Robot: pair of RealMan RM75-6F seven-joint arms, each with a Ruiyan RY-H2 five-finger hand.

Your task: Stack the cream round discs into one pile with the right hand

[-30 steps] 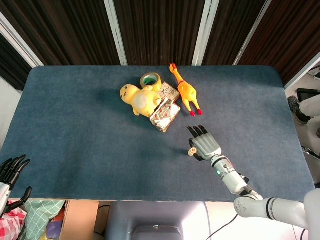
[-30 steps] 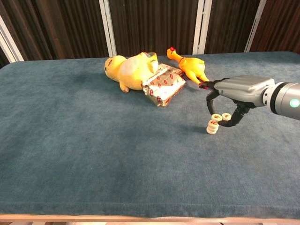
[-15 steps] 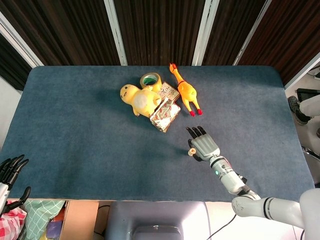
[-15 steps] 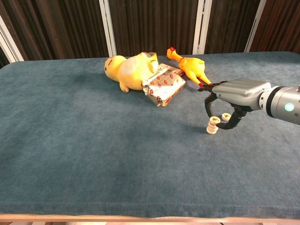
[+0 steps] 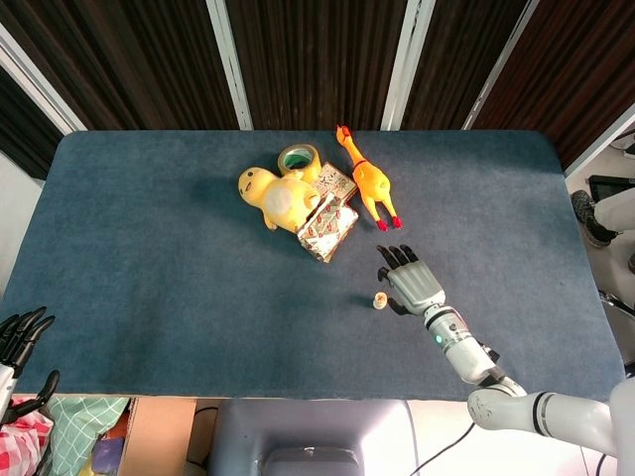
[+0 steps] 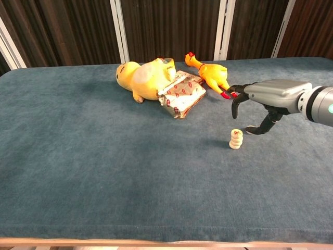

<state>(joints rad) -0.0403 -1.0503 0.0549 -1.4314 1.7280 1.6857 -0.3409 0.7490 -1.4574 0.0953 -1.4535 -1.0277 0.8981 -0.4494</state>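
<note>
A small pile of cream round discs (image 6: 235, 139) stands upright on the blue cloth; in the head view the pile (image 5: 379, 299) shows from above as one small disc. My right hand (image 6: 263, 100) hovers just right of and above the pile, apart from it, fingers spread and curved downward with nothing between them. From the head camera the right hand (image 5: 415, 282) lies palm down, to the right of the pile. My left hand (image 5: 20, 342) hangs off the table's lower-left edge, fingers apart and holding nothing.
At the back middle lie a yellow plush duck (image 5: 274, 195), a foil snack packet (image 5: 326, 228), a small printed box (image 5: 336, 182), a tape roll (image 5: 299, 158) and a rubber chicken (image 5: 366, 180). The chicken's red feet (image 6: 225, 95) are close to my right hand.
My right hand held a disc over the pile, set it on top, then let go. It has since lifted up and to the right. The pile is one disc taller.
</note>
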